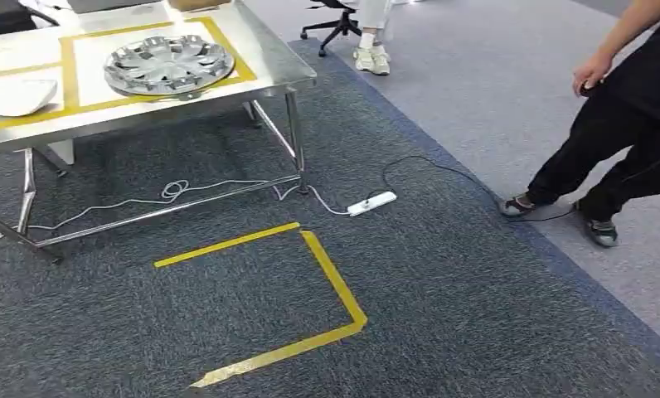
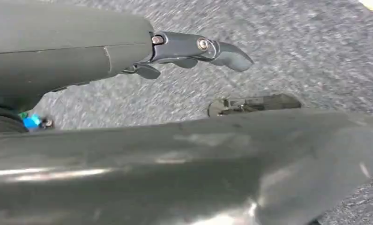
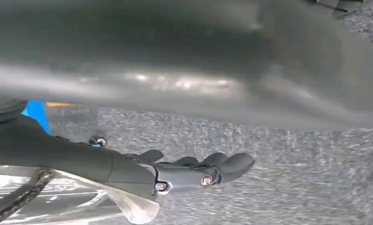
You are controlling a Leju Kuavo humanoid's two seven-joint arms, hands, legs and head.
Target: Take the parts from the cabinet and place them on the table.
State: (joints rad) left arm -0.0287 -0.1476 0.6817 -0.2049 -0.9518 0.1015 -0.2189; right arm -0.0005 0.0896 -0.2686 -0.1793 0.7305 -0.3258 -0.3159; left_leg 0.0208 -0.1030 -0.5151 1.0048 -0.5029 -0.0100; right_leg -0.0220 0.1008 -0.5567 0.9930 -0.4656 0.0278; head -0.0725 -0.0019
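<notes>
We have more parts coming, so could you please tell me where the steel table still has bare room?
Bare steel runs along the table front edge and right end, outside the yellow tape frame. The hubcap fills the right framed patch; a white part occupies the left.

Left hand (image 2: 175, 51): matte dark grey shell with a seam line, darker blue-grey fingers (image 2: 231, 55) with rounded tips, 2 silver screws at the finger hinge. Blue fitting near the wrist. Right hand (image 3: 184, 173): same grey cover, dark fingers (image 3: 236, 164), 2 silver screws, blue patch at the wrist. Wrist-view frames are motion-blurred, so finer markings unreadable.
</notes>
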